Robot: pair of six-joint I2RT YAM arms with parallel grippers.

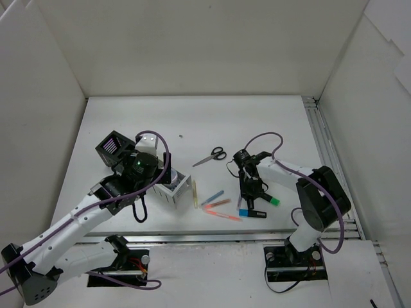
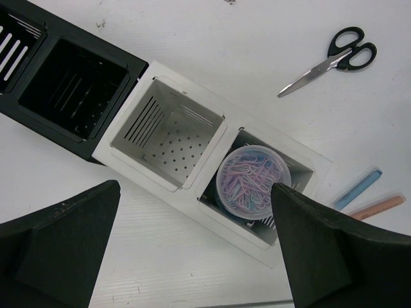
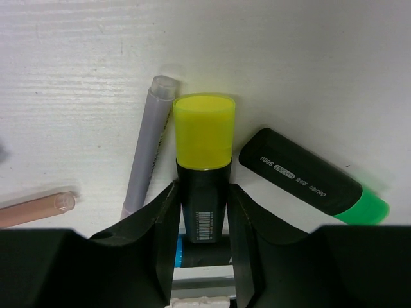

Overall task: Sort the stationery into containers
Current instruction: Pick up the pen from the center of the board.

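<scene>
The containers (image 2: 167, 138) are a row of joined mesh boxes, black at the left and white at the right; they also show in the top view (image 1: 174, 191). The rightmost white box holds a clear round jar (image 2: 252, 179) of pastel paper clips. My left gripper (image 2: 192, 256) hangs open and empty above that row (image 1: 154, 176). My right gripper (image 3: 202, 192) is shut on the black body of a yellow highlighter (image 3: 204, 147), low over the table (image 1: 247, 191). A green highlighter (image 3: 311, 179) lies just to its right, and a blue highlighter (image 1: 252, 213) lies under the jaws.
Black-handled scissors (image 2: 331, 61) lie behind the pens (image 1: 210, 156). A lilac pen (image 3: 148, 144) lies just left of the yellow highlighter and an orange pen (image 3: 32, 208) farther left. Blue (image 2: 358, 189) and orange (image 2: 379, 206) pens lie right of the containers. White walls enclose the table.
</scene>
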